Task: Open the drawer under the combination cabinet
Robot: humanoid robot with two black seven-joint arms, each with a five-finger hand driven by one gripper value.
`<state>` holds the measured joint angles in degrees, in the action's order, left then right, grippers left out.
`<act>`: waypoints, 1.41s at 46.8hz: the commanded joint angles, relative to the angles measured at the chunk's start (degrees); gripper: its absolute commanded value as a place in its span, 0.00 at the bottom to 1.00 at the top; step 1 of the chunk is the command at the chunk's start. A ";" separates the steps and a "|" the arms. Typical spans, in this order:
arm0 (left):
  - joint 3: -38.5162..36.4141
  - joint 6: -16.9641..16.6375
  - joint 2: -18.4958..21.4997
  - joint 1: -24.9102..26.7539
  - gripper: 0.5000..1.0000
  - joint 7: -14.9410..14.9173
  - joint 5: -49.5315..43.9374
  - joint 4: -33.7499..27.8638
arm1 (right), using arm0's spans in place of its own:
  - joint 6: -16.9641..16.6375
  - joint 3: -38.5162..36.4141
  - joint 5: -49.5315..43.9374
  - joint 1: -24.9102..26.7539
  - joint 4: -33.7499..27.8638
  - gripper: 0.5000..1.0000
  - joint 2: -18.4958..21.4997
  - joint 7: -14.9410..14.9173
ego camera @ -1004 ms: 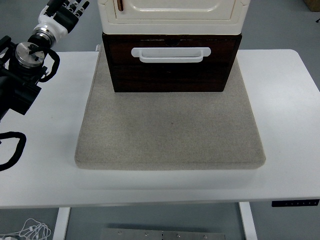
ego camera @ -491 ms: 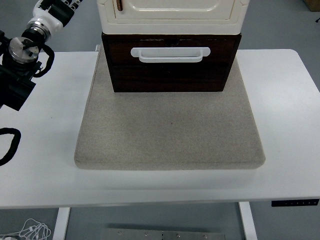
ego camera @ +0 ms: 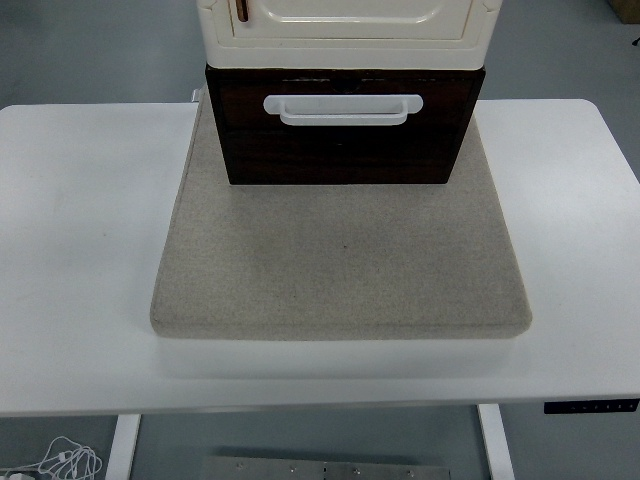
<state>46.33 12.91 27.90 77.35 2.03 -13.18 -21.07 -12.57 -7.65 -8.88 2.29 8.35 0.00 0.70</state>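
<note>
A dark brown wooden drawer (ego camera: 340, 125) with a white bar handle (ego camera: 342, 108) sits under a cream cabinet (ego camera: 345, 30), on a grey felt mat (ego camera: 340, 260) covering the middle of the white worktop (ego camera: 80, 230). No robot hand shows.

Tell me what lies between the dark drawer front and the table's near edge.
In the head view, only the grey mat lies between the drawer and the near edge of the table; nothing rests on the mat, then a bare white strip.
</note>
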 commanded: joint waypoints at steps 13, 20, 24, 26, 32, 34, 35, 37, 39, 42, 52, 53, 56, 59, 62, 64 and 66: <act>-0.46 -0.08 4.01 10.18 1.00 -0.01 8.87 -8.37 | 0.00 0.00 0.01 0.00 0.00 0.85 0.00 0.00; -0.11 -0.17 5.06 10.80 1.00 -0.01 12.56 -16.72 | 0.00 0.00 0.01 0.00 0.00 0.85 0.00 0.00; -0.10 -0.17 6.46 11.41 1.00 -0.01 13.62 -21.64 | 0.00 0.00 0.01 0.00 0.00 0.85 0.00 0.00; -0.10 -0.08 7.43 11.59 1.00 -0.01 14.32 -24.36 | 0.00 0.00 0.01 0.00 0.00 0.85 0.00 0.00; -0.46 -0.08 9.72 11.59 1.00 -0.01 16.78 -30.87 | 0.00 0.00 0.01 0.00 0.00 0.85 0.00 0.00; -0.46 0.10 10.33 11.59 1.00 -0.01 17.75 -32.54 | 0.00 0.00 0.01 0.00 0.00 0.85 0.00 0.00; -0.46 0.27 10.60 11.59 1.00 -0.01 18.27 -33.16 | 0.00 0.00 0.01 0.00 0.00 0.85 0.00 0.00; -0.54 0.54 10.95 11.59 1.00 -0.10 19.50 -34.56 | 0.00 0.00 0.01 0.00 0.00 0.85 0.00 0.00; -0.54 0.62 11.21 11.59 1.00 -0.19 20.82 -36.05 | 0.00 0.00 0.01 0.00 0.00 0.85 0.00 0.00; -0.81 0.62 11.57 11.50 1.00 -0.45 22.23 -38.95 | 0.00 0.00 0.01 0.00 0.00 0.85 0.00 0.00; -8.53 -0.17 12.80 12.21 1.00 -1.15 24.87 -52.14 | 0.00 0.00 0.01 0.00 0.00 0.85 0.00 0.00; -9.32 -0.17 12.97 12.38 1.00 -1.16 25.65 -53.28 | 0.00 0.00 0.01 0.00 0.00 0.85 0.00 0.00; -11.70 -0.17 13.94 12.82 1.00 -1.59 27.85 -56.53 | 0.00 0.00 0.01 0.00 0.00 0.85 0.00 0.00; -13.72 -0.08 14.55 13.61 1.00 -2.30 29.09 -59.35 | 0.00 0.00 0.01 0.00 0.00 0.85 0.00 0.00; -15.30 0.36 14.99 14.49 1.00 -3.17 29.18 -61.02 | 0.00 0.00 0.01 0.00 0.00 0.85 0.00 0.00; -16.53 0.62 15.34 15.19 1.00 -4.05 29.18 -61.72 | 0.00 0.00 0.01 0.00 0.00 0.85 0.00 0.00; -17.94 0.80 15.61 15.98 1.00 -4.93 29.18 -62.25 | 0.00 0.00 0.01 0.00 0.00 0.85 0.00 0.00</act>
<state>30.47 13.36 43.06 92.17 -1.59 16.00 -82.35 -12.57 -7.65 -8.86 2.30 8.35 0.00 0.69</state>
